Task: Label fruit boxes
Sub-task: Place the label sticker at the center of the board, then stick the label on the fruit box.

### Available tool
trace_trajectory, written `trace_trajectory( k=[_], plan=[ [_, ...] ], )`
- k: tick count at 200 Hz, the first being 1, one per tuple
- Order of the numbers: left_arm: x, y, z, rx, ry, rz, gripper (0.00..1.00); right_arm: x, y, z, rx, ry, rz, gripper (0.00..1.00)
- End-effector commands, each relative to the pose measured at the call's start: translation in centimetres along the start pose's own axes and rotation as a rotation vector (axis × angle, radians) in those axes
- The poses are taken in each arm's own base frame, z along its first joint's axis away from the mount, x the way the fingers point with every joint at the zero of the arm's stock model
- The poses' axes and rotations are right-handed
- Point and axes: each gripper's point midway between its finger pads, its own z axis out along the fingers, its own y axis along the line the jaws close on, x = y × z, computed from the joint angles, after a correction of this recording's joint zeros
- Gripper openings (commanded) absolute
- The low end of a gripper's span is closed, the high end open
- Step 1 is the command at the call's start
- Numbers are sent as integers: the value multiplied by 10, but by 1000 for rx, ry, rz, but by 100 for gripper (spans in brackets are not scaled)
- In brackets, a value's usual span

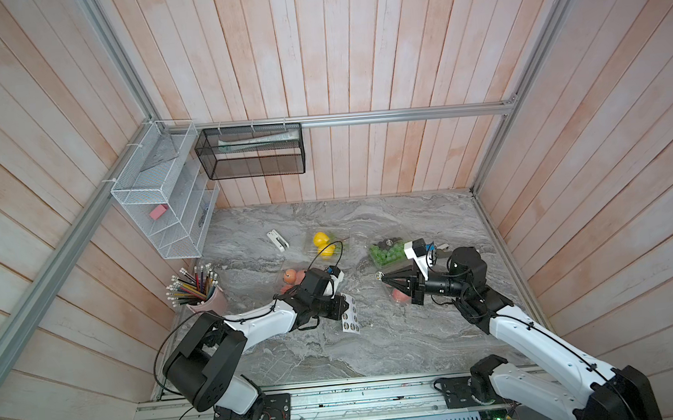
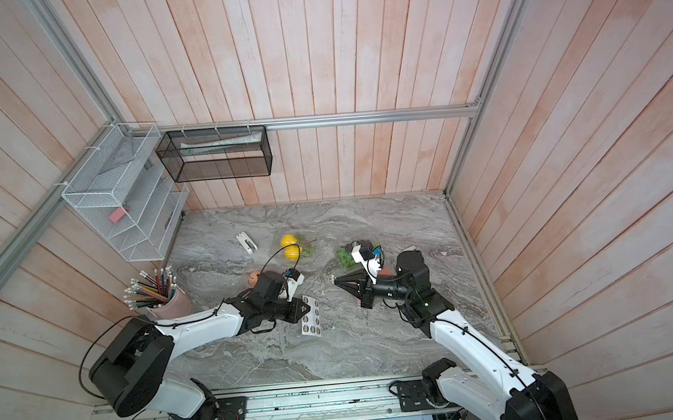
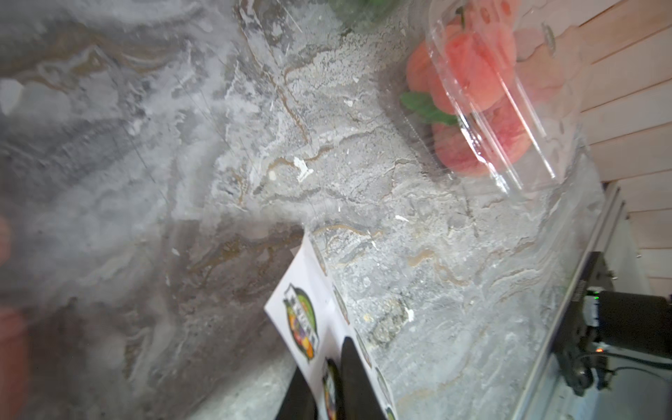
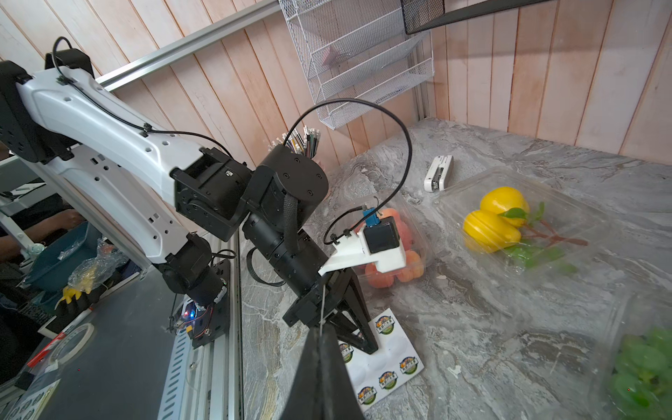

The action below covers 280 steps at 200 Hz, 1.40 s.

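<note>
table: grey marble veins | sticker sheet: white | lemon box: yellow fruit | grape box: green, maybe dark

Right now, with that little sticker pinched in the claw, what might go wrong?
1. The sticker is pinched at the very tip of the shut right gripper; it may cling there rather than to a box.
2. The left gripper has its jaws slightly apart around the sticker sheet, so the sheet could slide.
3. The clear yellow-fruit box lies loose on the table; pressing may push it away.
</note>
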Motion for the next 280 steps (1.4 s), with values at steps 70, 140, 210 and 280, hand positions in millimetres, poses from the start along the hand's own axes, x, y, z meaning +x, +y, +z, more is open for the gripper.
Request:
trace_trajectory(
  k=[70,140,210,280],
  plan=[
    [-24,8,-19,-109,-31,48,36,2,-14,1,67,13,92,0],
    [-84,-2,-70,-47,-170,-9,39,-11,-45,21,126,62,278,0],
    [-167,43,-114,-80,-316,-41,37,-36,-109,62,248,98,543,0],
    [-211,77,-120,-51,-373,-24,27,-41,-162,122,242,153,726,0]
  ],
)
